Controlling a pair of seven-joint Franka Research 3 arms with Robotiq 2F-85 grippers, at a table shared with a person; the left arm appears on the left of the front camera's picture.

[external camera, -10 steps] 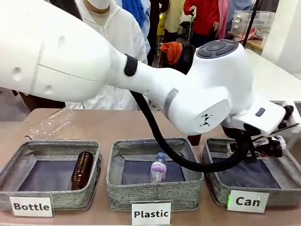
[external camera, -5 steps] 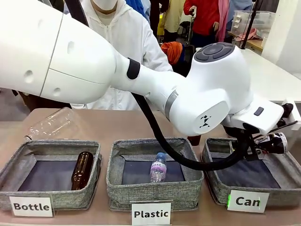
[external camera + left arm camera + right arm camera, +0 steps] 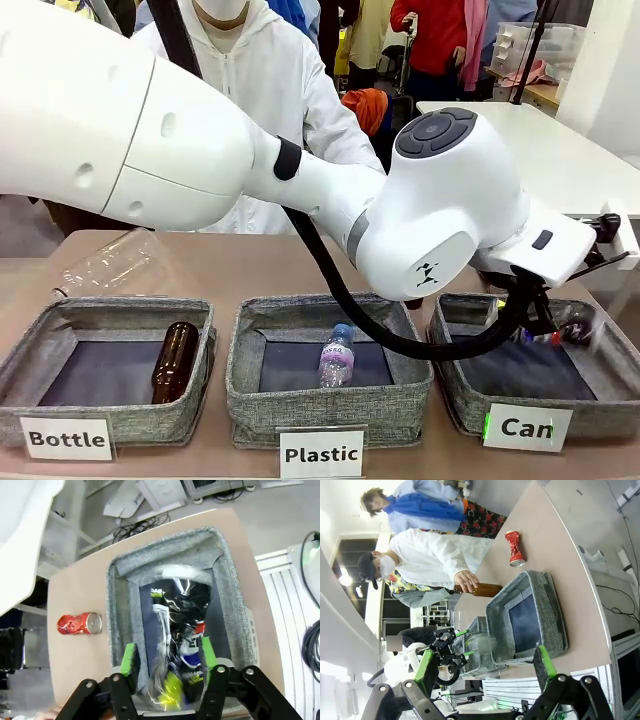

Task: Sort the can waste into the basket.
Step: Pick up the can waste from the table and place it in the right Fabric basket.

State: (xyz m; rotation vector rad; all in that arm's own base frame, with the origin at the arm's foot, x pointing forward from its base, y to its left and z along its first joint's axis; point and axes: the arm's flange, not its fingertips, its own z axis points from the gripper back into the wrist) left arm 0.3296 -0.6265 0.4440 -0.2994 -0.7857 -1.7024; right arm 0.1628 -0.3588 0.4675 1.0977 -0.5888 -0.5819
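My left gripper (image 3: 168, 649) hangs right over the basket (image 3: 165, 542) marked "Can", green pads apart, and the dark can (image 3: 187, 625) is in the gap and below it, smeared with blur. I judge it is loose and dropping, not pinched. It sits over the basket's dark floor, inside the grey walls, so this is the release. To do it well, the jaws should stay wide so no pad catches the crumpled metal. The wrist should hold over the middle of the floor so the can lands flat and does not clip a wall and hop out. After that, my call is a straight lift clear of the rim before any swing sideways. The red can (image 3: 79, 624) lies on its side on the bench, just outside the basket's wall, silver top towards the basket. That one comes next, and its dented middle looks like the best place to grip. My right gripper (image 3: 487, 650) is wide open with nothing in it, well back from the work. A person's hand (image 3: 465, 580) rests on a brown bottle (image 3: 482, 589) on the bench.
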